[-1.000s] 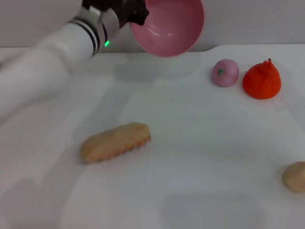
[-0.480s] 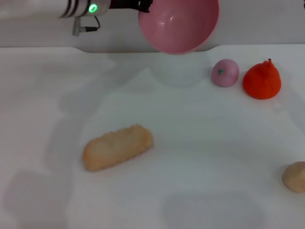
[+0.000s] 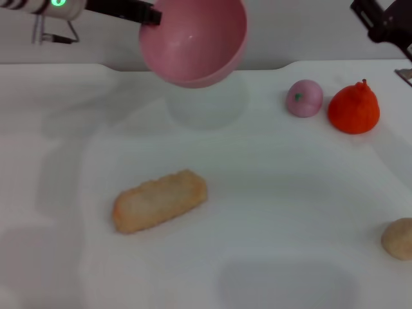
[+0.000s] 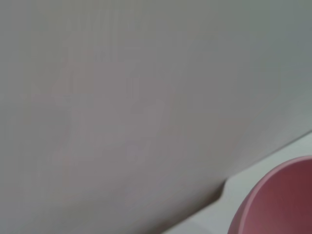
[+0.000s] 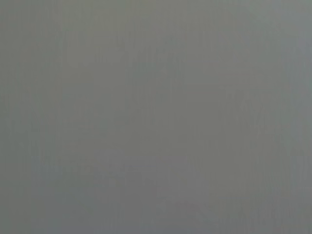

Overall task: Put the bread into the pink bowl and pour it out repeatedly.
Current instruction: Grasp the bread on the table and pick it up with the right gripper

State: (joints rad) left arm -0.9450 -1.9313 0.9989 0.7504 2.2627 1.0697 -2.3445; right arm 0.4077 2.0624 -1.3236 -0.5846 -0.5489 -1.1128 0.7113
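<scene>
The pink bowl (image 3: 193,42) hangs in the air above the far side of the white table (image 3: 270,193), its opening tilted toward me and nothing inside it. My left gripper (image 3: 152,14) reaches in from the top left and is shut on the bowl's rim. A part of the bowl (image 4: 280,202) also shows in the left wrist view. The bread (image 3: 160,201) lies flat on the table, nearer me and slightly left of the bowl, pale tan side up. My right gripper (image 3: 381,22) is high at the top right, away from both.
A small pink ball (image 3: 304,98) and an orange toy fruit (image 3: 353,108) stand at the back right. A beige lump (image 3: 399,238) lies at the right edge. The right wrist view shows only grey wall.
The left arm has carried the bowl to the left and turned its opening more upward. My right gripper has come into view at the top right. The bread has rolled over to lie flat.
</scene>
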